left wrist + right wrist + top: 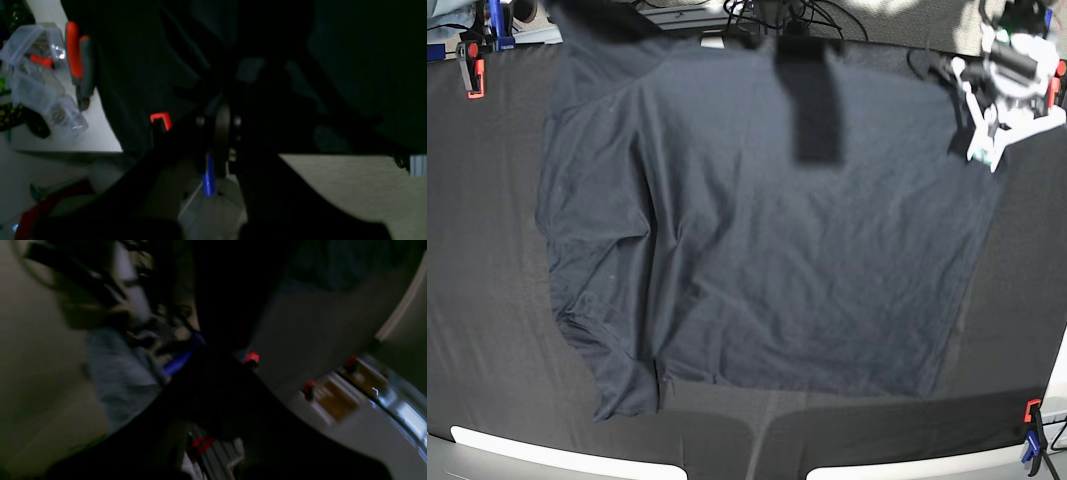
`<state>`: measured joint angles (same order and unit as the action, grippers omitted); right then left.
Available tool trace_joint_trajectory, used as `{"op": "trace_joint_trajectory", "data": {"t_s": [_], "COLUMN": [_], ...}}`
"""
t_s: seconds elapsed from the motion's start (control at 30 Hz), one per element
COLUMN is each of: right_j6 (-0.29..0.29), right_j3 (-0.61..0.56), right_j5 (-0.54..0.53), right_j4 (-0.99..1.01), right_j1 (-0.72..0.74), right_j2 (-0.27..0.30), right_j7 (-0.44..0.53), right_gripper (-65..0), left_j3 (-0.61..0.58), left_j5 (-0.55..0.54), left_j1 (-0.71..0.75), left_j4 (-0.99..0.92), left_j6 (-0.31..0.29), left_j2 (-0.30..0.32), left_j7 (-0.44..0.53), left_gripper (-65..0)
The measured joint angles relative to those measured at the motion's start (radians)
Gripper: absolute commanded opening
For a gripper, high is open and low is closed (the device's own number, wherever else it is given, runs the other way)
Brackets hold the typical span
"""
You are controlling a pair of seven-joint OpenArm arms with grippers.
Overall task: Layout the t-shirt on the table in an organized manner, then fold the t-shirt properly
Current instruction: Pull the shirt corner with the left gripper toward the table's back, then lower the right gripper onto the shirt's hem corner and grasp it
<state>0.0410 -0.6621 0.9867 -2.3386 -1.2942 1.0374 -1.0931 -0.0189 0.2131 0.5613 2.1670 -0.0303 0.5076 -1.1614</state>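
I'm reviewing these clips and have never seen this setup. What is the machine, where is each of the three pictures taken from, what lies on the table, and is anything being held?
It is a two-armed robot meant to lay out and fold a shirt. The bright picture looks down on the whole table, which is covered in black cloth fastened with clamps. The dark grey t-shirt lies spread on it, its left side in that view bunched into folds. The white shape at top right is the left gripper, shut at the shirt's corner; whether it pinches fabric is unclear. The two dark, blurry pictures come from cameras on the wrists. The right gripper cannot be made out; it is shut too.
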Motion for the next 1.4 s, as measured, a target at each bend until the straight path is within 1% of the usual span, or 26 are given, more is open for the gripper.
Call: {"op": "trace_joint_trajectory", "data": {"t_s": [0.07, 0.17, 0.2, 0.27, 0.37, 0.4, 0.43, 0.47, 0.5, 0.57, 0.63, 0.67, 0.73, 0.8, 0.87, 0.93, 1.03, 1.1, 1.17, 1.23, 1.27, 1.33, 1.4], "right_j6": [0.0, 0.006, 0.029, 0.049, 0.072, 0.095, 0.103, 0.124, 0.129, 0.163, 0.182, 0.193, 0.197, 0.201, 0.203, 0.203, 0.203, 0.203, 0.203, 0.202, 0.202, 0.201, 0.2], "right_j3": [-0.063, -0.127, -0.134, -0.138, -0.139, -0.139, -0.139, -0.143, -0.143, -0.14, -0.141, -0.142, -0.142, -0.142, -0.142, -0.143, -0.144, -0.144, -0.144, -0.131, -0.115, -0.064, 0.003], "right_j5": [0.039, 0.143, 0.164, 0.177, 0.193, 0.202, 0.215, 0.213, 0.209, 0.214, 0.209, 0.186, 0.1, 0.047, -0.004, -0.055, -0.129, -0.158, -0.158, -0.205, -0.222, -0.221, -0.243], "right_j4": [0.0, 0.0, 0.0, -0.001, -0.001, -0.001, -0.001, -0.002, -0.002, -0.002, -0.003, -0.004, -0.002, -0.001, 0.0, 0.0, 0.0, 0.0, 0.0, 0.0, 0.0, 0.0, 0.0], "right_j1": [0.0, 0.0, 0.0, 0.0, 0.0, 0.0, 0.003, 0.025, 0.061, 0.143, 0.227, 0.266, 0.356, 0.436, 0.511, 0.58, 0.684, 0.745, 0.79, 0.823, 0.835, 0.849, 0.862], "right_j2": [0.024, 0.038, 0.038, 0.037, 0.037, 0.035, 0.035, 0.035, 0.033, 0.031, 0.026, 0.021, -0.006, -0.032, -0.07, -0.107, -0.158, -0.19, -0.212, -0.235, -0.245, -0.271, -0.296], "right_j7": [-0.019, -0.085, -0.087, -0.085, -0.086, -0.086, -0.087, -0.088, -0.091, -0.087, -0.087, -0.087, -0.084, -0.052, -0.018, 0.015, 0.03, 0.034, 0.046, 0.058, 0.069, 0.084, 0.098], "right_gripper": [-65.0, -65.0, -65.0, -65.0, -65.0, -65.0, -65.0, -65.0, -65.0, -65.0, -65.0, -65.0, -65.0, -65.0, -65.0, -65.0, -65.0, -65.0, -65.0, -65.0, -65.0, -65.0, -65.0], "left_j3": [0.0, 0.0, 0.0, 0.0, 0.0, 0.0, 0.0, 0.0, 0.0, 0.0, 0.0, 0.0, 0.0, 0.0, 0.0, 0.0, 0.0, 0.0, 0.0, 0.0, 0.0, 0.0, 0.0], "left_j5": [0.027, 0.035, 0.034, 0.035, 0.035, 0.035, 0.035, 0.036, 0.036, 0.036, 0.039, 0.039, 0.039, 0.037, 0.034, 0.018, -0.046, -0.061, -0.06, -0.06, -0.06, -0.061, -0.064], "left_j1": [0.029, 0.056, 0.061, 0.062, 0.062, 0.062, 0.062, 0.062, 0.062, 0.062, 0.063, 0.061, 0.044, 0.02, -0.011, -0.045, -0.097, -0.13, -0.166, -0.2, -0.216, -0.252, -0.29], "left_j4": [0.025, 0.062, 0.072, 0.09, 0.094, 0.094, 0.094, 0.094, 0.094, 0.094, 0.094, 0.094, 0.094, 0.094, 0.094, 0.094, 0.085, 0.055, 0.004, -0.061, -0.096, -0.162, -0.205], "left_j6": [0.008, 0.008, 0.009, 0.008, 0.008, 0.008, 0.008, 0.008, 0.008, 0.009, 0.045, 0.058, 0.066, 0.068, 0.077, 0.103, 0.11, 0.11, 0.11, 0.11, 0.111, 0.114, 0.148], "left_j2": [0.0, 0.0, 0.0, 0.0, 0.0, 0.0, 0.0, 0.0, 0.001, 0.001, 0.002, 0.002, 0.001, 0.0, 0.0, 0.001, 0.0, -0.003, -0.009, -0.009, -0.01, -0.011, -0.012], "left_j7": [-0.005, -0.01, -0.01, -0.002, 0.048, 0.064, 0.081, 0.102, 0.126, 0.166, 0.216, 0.227, 0.227, 0.232, 0.254, 0.291, 0.307, 0.31, 0.317, 0.328, 0.328, 0.325, 0.325], "left_gripper": [-65.0, -65.0, -65.0, -65.0, -65.0, -65.0, -65.0, -65.0, -65.0, -65.0, -65.0, -65.0, -65.0, -65.0, -65.0, -65.0, -65.0, -65.0, -65.0, -65.0, -65.0, -65.0, -65.0]}}
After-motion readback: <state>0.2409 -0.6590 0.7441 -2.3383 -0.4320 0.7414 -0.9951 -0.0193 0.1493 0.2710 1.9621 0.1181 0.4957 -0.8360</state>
